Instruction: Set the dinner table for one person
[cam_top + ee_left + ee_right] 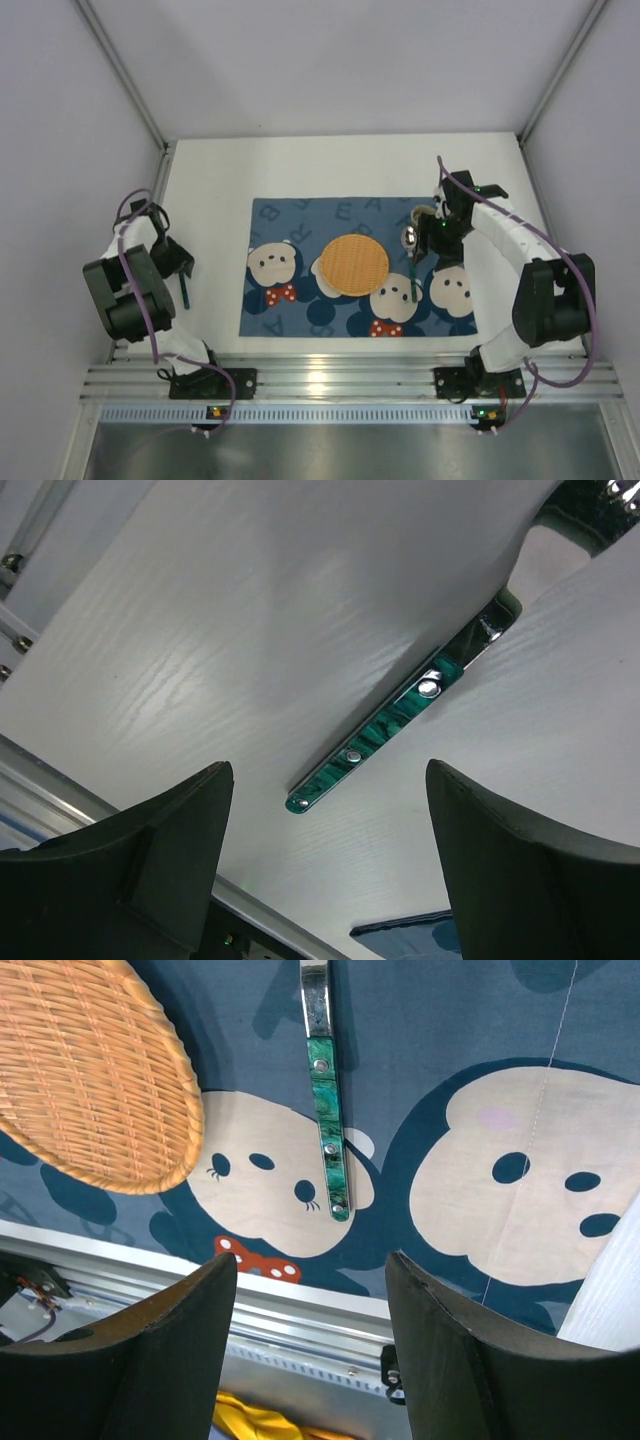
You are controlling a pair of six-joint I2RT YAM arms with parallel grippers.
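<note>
Dinner table (300, 170), large white flat tabletop, fills centre of frame; left gripper (328, 775) with fingers apart above green-handled metal cutlery (390, 720); right gripper (312, 1258) also apart, above blue bear-printed cloth placemat (450, 1020)

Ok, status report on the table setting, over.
Left gripper open over green-handled utensil on dinner table. Right gripper open above spoon lying on bear placemat, right of woven plate. Nothing in the way.

Beyond the blue bear-printed cloth placemat (290, 225) the smooth white worktop (350, 165) lies open; a round woven wicker mat (353, 263) and a green-handled metal spoon (328, 1120) obstruct the cloth's middle and right, a second green-handled utensil (390, 722) the worktop's left strip
</note>
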